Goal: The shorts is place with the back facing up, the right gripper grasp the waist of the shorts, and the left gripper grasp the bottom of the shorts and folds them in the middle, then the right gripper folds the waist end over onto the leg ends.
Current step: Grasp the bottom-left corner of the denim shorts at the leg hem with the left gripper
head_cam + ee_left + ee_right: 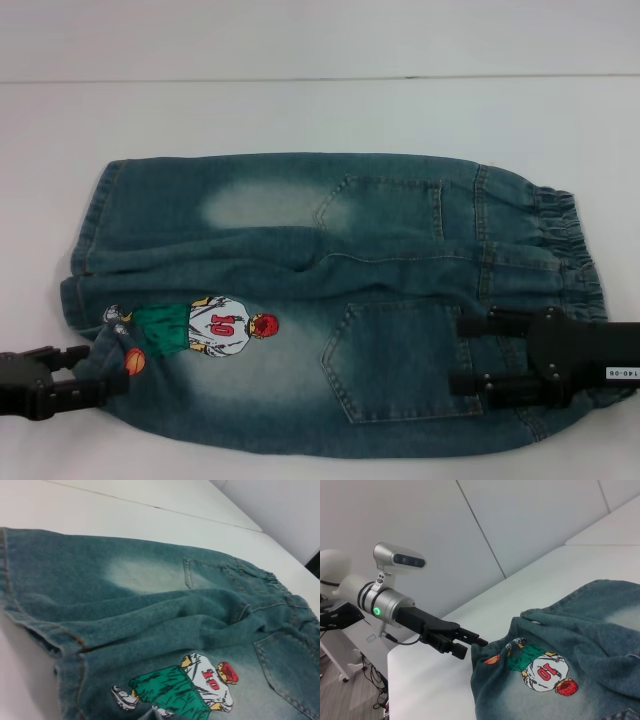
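The shorts (pixel 300 260) lie flat on the table with both back pockets up. Their ruffled waist (pixel 565 250) is at the right and the leg ends (pixel 85 240) at the left. The basketball-player print (pixel 215 330) is on the near leg and also shows in the left wrist view as the print (pixel 185 687). My right gripper (pixel 458 355) is open, its fingers spread over the near back pocket just inside the waist. My left gripper (pixel 105 372) is open at the near leg's hem. In the right wrist view, the left gripper (pixel 472 644) touches that hem.
The white table (pixel 300 110) runs well beyond the shorts toward a back wall. In the right wrist view, the table edge (pixel 395 650) drops to the floor just behind the left arm's silver wrist (pixel 385 605).
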{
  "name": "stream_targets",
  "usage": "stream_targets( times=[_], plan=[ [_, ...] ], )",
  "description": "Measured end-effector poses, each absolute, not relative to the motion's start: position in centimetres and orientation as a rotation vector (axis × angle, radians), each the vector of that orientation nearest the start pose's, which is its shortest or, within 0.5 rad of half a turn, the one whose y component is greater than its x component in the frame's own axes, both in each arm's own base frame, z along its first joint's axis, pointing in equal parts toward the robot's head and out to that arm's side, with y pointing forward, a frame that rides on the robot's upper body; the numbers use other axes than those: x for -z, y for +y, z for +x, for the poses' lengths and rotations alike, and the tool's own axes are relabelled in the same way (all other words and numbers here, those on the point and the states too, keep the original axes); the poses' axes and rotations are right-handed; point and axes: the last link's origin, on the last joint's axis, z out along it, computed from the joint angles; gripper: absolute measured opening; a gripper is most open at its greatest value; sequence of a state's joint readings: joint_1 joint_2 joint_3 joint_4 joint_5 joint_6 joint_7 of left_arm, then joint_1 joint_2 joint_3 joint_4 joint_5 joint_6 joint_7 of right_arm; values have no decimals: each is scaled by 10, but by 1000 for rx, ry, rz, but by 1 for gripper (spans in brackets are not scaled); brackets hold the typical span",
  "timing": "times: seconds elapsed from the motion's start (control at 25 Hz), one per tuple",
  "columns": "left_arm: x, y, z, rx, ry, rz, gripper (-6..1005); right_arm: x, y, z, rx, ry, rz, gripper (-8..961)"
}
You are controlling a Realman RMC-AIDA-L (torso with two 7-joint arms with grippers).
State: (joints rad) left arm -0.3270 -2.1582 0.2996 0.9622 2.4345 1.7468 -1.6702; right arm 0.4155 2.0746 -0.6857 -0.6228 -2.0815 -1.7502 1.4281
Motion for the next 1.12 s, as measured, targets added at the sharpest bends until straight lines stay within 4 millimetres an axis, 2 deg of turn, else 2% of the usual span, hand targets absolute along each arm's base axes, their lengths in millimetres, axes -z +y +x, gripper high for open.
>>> stream_targets(
  times=[0.2,0.44,0.84,1.12],
  plan=[
    [-35,240,-348,426,-1303,-2474,903,9,267,289,-760,873,-2863,914],
    [-45,235,-355,373,-1329,-2429,902,8,266,291,-758,883,-2859,914],
    [-51,236,-355,359,-1319,-2402,903,8,266,290,-756,884,-2858,914],
    [-50,236,-357,337,-1327,-2392,869,8,266,291,-757,887,-2856,914]
  ],
)
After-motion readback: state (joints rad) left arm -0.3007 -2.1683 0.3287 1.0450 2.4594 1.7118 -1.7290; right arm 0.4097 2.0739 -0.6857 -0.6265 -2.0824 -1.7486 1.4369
